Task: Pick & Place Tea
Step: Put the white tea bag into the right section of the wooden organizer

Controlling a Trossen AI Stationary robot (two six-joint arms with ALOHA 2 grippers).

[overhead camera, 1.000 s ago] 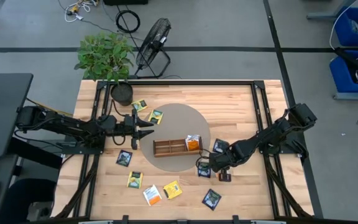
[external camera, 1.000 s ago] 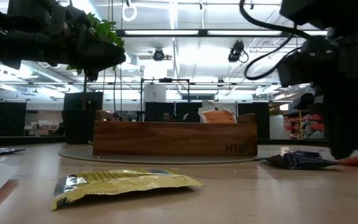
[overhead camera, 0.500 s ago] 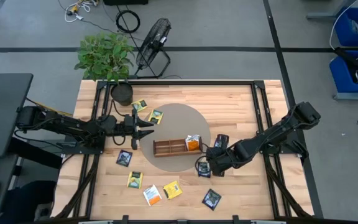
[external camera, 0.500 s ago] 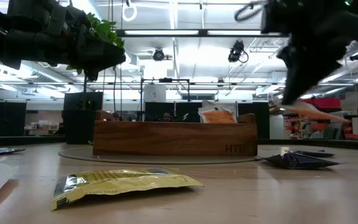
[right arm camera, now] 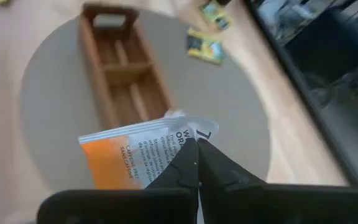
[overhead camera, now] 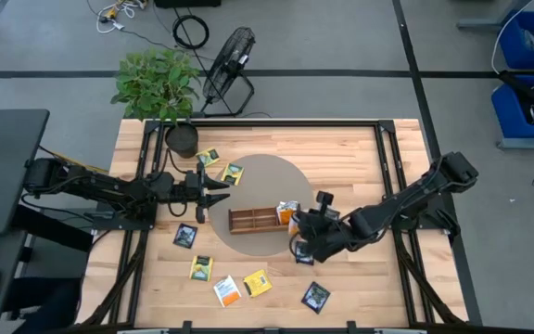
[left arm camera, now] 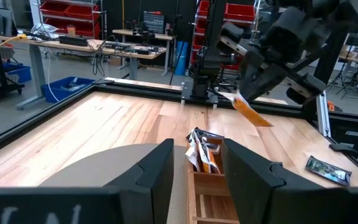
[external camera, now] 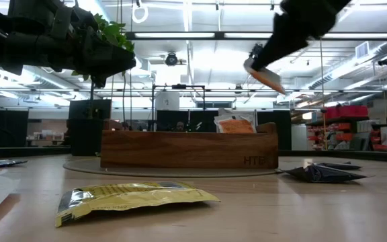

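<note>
The right end effector (overhead camera: 311, 225) hangs above the bench (overhead camera: 360, 158), just right of the wooden compartment tray (overhead camera: 253, 219). Its fingers are pressed fully together on one edge of a white-and-orange tea sachet (right arm camera: 143, 155), which hangs free in the air, tilted, as the low view shows (external camera: 266, 76). In the right wrist view the sachet is over the round grey mat (right arm camera: 241, 118), and the tray (right arm camera: 124, 70) lies beyond it with its farther compartments empty.

The left end effector (overhead camera: 219, 189) waits at the left side of the mat, over the bench. Its fingers (left arm camera: 157, 171) are part open and hold nothing.

At least two sachets already stand upright in the right end compartment of the tray (left arm camera: 202, 149). The other sachets lie flat on the bench: a yellow one (external camera: 133, 198) and a dark one (external camera: 324, 173) near the low camera, and more to the left and front of the tray (overhead camera: 228, 290).

I judge that the sachet is very light, thin and soft, so it bends and can swing when the arm moves. The foil surface looks smooth and can slip. A pinch on the sealed edge, as here, seems the best hold, because the middle holds the tea bag and is thicker.
</note>
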